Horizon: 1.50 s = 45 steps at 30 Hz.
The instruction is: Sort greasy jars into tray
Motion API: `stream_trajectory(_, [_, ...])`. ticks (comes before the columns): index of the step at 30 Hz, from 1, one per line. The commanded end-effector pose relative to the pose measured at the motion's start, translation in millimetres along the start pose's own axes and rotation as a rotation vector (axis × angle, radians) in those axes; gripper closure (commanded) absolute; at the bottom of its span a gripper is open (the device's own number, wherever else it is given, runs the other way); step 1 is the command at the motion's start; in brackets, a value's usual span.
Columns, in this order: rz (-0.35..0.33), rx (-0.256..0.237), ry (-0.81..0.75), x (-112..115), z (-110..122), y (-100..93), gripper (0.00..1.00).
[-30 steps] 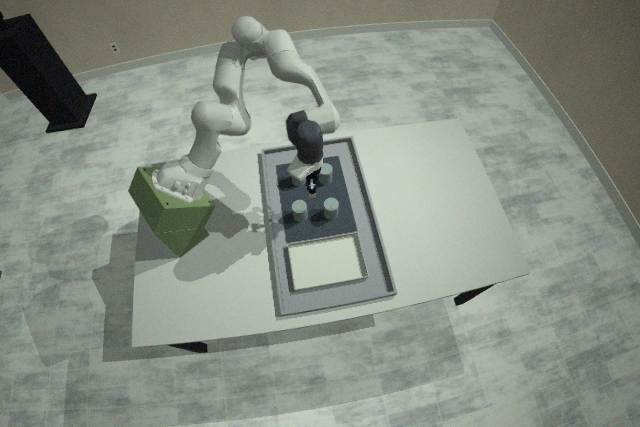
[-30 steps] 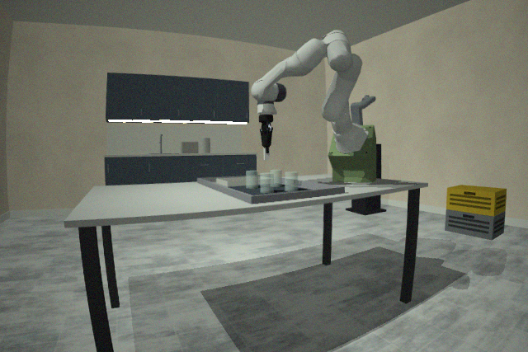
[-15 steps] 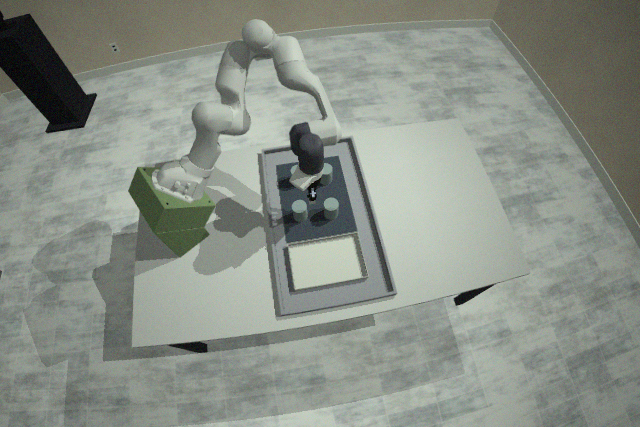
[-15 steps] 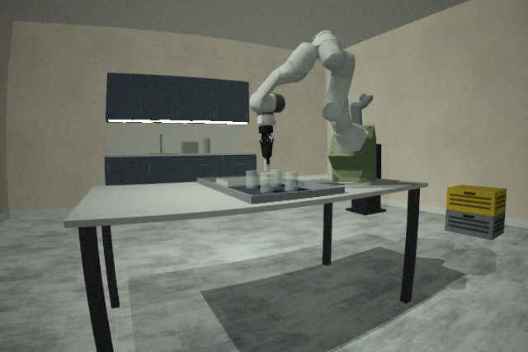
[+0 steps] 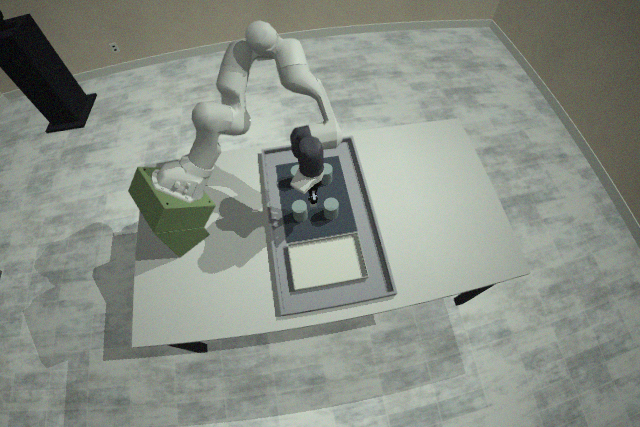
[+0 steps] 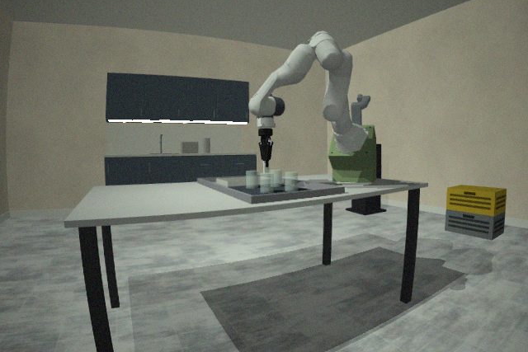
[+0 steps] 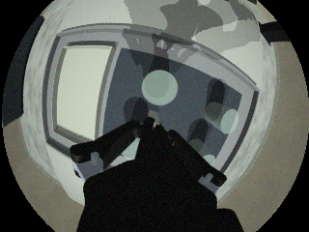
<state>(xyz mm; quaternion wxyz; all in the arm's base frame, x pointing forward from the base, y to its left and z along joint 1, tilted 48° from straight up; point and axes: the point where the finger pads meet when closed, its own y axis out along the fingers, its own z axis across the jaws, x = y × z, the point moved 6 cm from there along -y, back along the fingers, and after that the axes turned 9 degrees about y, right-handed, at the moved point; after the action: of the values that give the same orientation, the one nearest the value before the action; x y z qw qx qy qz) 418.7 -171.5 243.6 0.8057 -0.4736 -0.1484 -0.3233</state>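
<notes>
Four pale glass jars stand mouth down on the dark drying mat (image 5: pixel 318 201). The two nearer the tray are the left jar (image 5: pixel 299 210) and the right jar (image 5: pixel 330 208). The back right jar (image 5: pixel 326 170) and back left jar (image 5: pixel 294 170) are partly hidden by my wrist. My gripper (image 5: pixel 312 197) (image 6: pixel 265 163) is shut and empty, pointing down over the middle of the mat between the jars, with its tip a little above their tops. In the wrist view my fingertips (image 7: pixel 150 119) are just short of one jar (image 7: pixel 158 87); another jar (image 7: pixel 228 122) is to the right.
The pale tray (image 5: pixel 324 262) lies beside the mat, empty, inside the same grey rimmed steel surround (image 5: pixel 372 236). It also shows in the wrist view (image 7: pixel 80 93). The arm's green base (image 5: pixel 170 210) stands to the left of the mat.
</notes>
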Motion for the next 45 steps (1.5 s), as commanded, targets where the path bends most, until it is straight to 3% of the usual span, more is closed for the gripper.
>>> stream_trajectory(1, [-0.004, -0.005, -0.020, 1.6, -0.8, 0.6, 1.00])
stream_trajectory(45, [-0.004, -0.005, -0.020, -3.3, -1.7, 0.6, 1.00])
